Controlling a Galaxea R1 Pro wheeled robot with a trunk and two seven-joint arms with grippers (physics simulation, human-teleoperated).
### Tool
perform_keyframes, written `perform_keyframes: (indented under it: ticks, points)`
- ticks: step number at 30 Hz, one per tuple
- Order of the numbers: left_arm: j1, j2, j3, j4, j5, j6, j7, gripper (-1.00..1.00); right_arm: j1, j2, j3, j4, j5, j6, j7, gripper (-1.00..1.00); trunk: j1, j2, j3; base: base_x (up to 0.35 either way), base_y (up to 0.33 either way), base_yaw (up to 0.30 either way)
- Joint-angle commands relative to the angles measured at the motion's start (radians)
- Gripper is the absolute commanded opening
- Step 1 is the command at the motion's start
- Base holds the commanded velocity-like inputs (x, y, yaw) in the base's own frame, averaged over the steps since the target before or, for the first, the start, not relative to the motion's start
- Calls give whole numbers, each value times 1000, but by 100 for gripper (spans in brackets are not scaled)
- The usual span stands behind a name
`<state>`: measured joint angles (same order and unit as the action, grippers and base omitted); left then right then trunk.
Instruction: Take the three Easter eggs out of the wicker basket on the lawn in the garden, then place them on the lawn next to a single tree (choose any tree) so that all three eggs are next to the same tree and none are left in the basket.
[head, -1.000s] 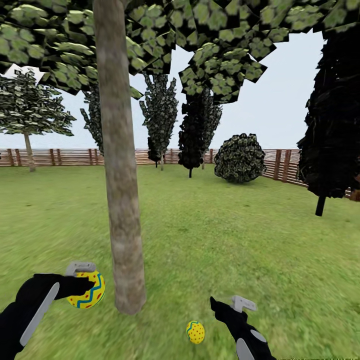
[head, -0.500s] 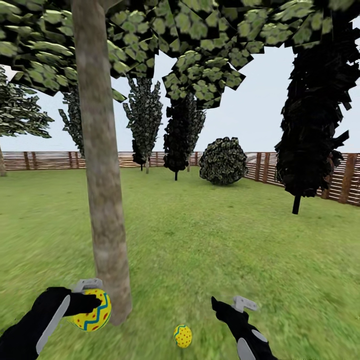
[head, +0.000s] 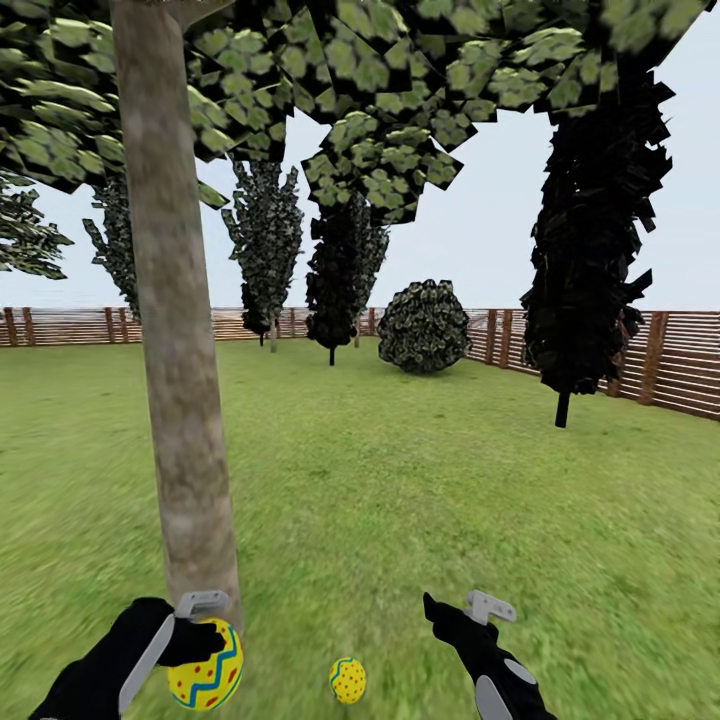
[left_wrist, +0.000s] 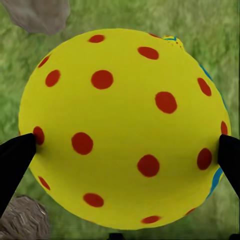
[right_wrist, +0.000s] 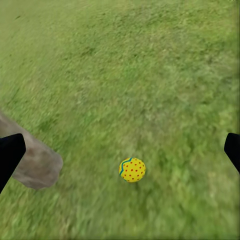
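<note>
Left gripper (head: 200, 640) clamps one Easter egg (head: 206, 677) by the tree (head: 180, 400) (smooth, probably slippery, best pinched across its middle), right gripper (head: 455, 605) spread empty above another egg (head: 347, 680) on the lawn (head: 420, 500).

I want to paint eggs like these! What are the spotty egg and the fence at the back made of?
The egg in the left gripper: the egg looks smooth and hard with a matte painted coat, yellow with flat red dots; plastic or painted shell, the render can't say which. The fence looks like brown wood, built of horizontal slats between thicker posts.
</note>
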<state>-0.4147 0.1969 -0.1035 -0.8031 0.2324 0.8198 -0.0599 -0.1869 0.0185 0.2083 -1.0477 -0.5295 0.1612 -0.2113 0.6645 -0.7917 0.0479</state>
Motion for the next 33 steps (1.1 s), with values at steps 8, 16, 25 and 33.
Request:
perform_keyframes:
  ticks: [8, 16, 25, 33]
  points:
    - [-18, -10, -5, 52, 4, -11, 0, -100, 0, 1, 2, -2, -7, 3, -8, 100, -11, 21, 9, 0, 0, -4]
    - [-18, -10, -26, 54, 4, -55, 0, -100, 0, -1, 0, -3, -10, 4, -7, 100, -11, 21, 7, 108, -197, 0]
    - [-18, -10, -56, 55, 4, -59, 2, -100, 0, -8, 0, -3, -74, 5, -5, 100, -11, 21, 4, 168, -266, 0]
    - [-18, -10, -56, 55, 4, -59, 2, -100, 0, -8, 0, -3, -73, 5, -6, 100, -11, 21, 2, 188, -260, 21]
